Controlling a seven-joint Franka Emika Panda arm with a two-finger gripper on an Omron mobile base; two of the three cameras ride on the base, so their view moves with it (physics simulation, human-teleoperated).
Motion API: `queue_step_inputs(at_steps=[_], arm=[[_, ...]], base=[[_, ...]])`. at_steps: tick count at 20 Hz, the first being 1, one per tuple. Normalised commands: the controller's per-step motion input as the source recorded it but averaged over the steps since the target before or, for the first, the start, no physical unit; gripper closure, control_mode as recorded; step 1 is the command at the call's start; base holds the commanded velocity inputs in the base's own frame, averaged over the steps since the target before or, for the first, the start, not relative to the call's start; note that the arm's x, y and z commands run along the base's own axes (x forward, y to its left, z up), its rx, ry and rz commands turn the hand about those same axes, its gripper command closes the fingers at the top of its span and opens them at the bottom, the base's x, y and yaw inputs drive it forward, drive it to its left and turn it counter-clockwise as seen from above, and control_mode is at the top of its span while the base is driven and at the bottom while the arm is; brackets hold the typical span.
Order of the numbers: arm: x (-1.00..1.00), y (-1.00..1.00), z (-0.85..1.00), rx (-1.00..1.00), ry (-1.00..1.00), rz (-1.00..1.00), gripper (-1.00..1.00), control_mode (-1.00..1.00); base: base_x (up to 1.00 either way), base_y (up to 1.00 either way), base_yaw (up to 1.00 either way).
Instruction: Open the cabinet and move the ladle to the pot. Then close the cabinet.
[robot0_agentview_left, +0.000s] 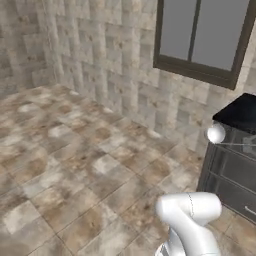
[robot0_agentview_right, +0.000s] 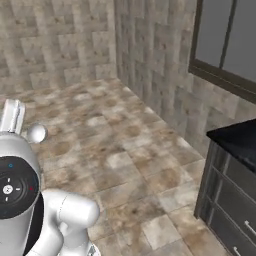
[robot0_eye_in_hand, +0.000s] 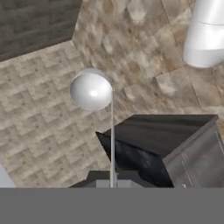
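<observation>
Ladle in transit (pot not in sight).
My jaws grip the ladle (robot0_eye_in_hand: 112, 131) handle; bowl points straight ahead.

**Tiled floor and black counter**

The mottled brown-and-beige stone-tile floor (robot0_agentview_left: 75, 165) spreads from the pale stone-block wall toward the robot, and a dark grey base cabinet with drawer fronts (robot0_agentview_left: 231, 175) stands directly on it at the right. That cabinet bears a glossy black countertop (robot0_agentview_right: 240, 137), whose end corner juts toward the open floor. In the hand view the same black top (robot0_eye_in_hand: 166, 131) appears below the tiles
</observation>
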Motion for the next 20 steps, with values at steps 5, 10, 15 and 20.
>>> queue_step_inputs(at_steps=[5,10,15,20], arm=[[0.00,0.00,0.00,0.00,0.00,0.00,1.00,1.00],[0.00,0.00,0.00,0.00,0.00,0.00,1.00,1.00],[0.00,0.00,0.00,0.00,0.00,0.00,1.00,1.00],[0.00,0.00,0.00,0.00,0.00,0.00,1.00,1.00]], base=[[0.35,0.00,0.67],[0.39,0.00,0.68],[0.50,0.00,0.65],[0.47,0.00,0.67]])
